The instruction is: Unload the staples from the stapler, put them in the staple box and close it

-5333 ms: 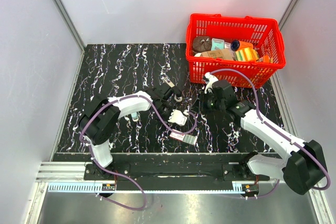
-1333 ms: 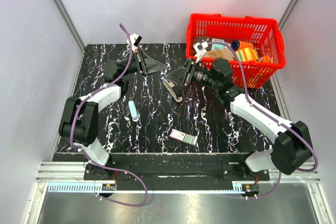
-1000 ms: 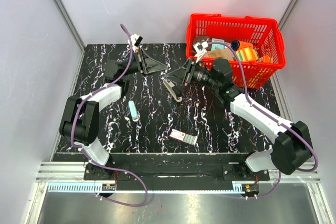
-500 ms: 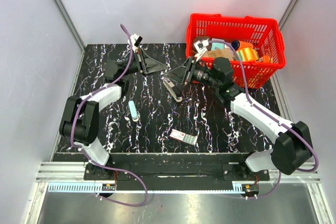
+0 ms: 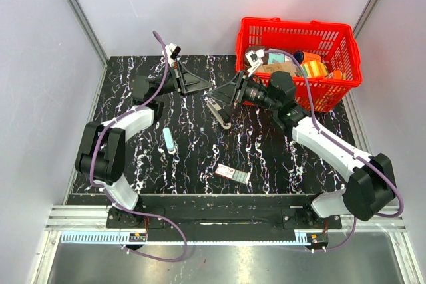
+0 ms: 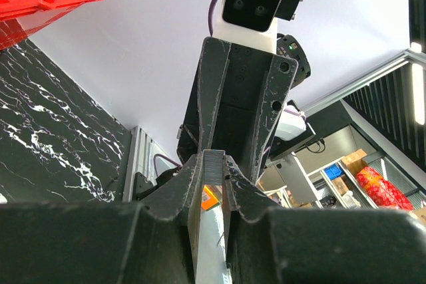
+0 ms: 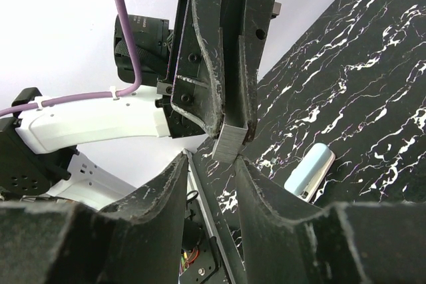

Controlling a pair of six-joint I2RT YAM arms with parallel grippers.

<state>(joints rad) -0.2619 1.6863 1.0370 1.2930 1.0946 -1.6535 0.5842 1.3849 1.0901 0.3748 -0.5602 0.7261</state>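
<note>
1. Table (image 5: 133, 157), black with white veining, carries everything. Both my arms reach over it from the near edge.
2. Red basket (image 5: 299, 22) stands at the far right corner, packed with assorted packets.
3. My right fingers (image 5: 225, 94) point leftward over mid-table. They are parted with nothing between them, and through the gap I see the table's edge and the staple strip in my left fingertips.
4. My left fingers (image 5: 203, 86) point rightward, facing the right ones tip to tip but not touching, and are clenched.
5. Stapler (image 5: 218, 111), black with a silvery arm, sits at mid-table just on the near side of both sets of fingertips. It seems to lie on the table, and neither set of fingers grips it.
6. Pale blue stick (image 5: 169, 141) lies left of the stapler, beside my left forearm.
7. Small flat box (image 5: 232, 173) with a red-white label lies towards the near edge, well apart from the stapler.
8. Staple strip (image 7: 229, 143), a grey ridged block, is pinched in my left fingertips.
</note>
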